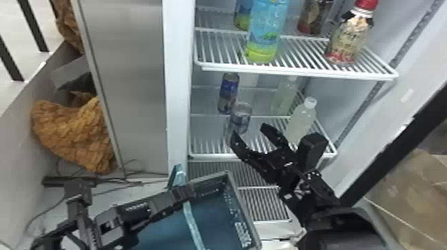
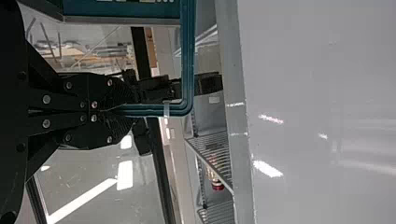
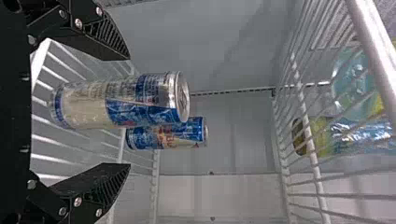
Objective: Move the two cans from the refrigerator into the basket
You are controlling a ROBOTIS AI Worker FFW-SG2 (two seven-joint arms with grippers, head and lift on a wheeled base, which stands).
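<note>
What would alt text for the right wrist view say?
The robot's open right gripper faces two blue-and-silver cans standing on a refrigerator's white wire shelf, one nearer than the other. Bottles stand on the shelf above.

Blue bottle (image 1: 266, 31) cropped at head view's top, basket (image 1: 244, 212) at bottom (handle (image 1: 193, 224) too), rear can (image 1: 229, 89) partly hidden

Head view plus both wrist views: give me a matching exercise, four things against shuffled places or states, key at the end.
1. Left gripper
2. Two cans
3. Right gripper
4. Red-capped bottle

A. Open, near the front can
B. On the higher shelf
C. Closed on the handle of the basket
D. One behind the other, a shelf lower than the red-capped bottle

Pairs: 1-C, 2-D, 3-A, 4-B
</note>
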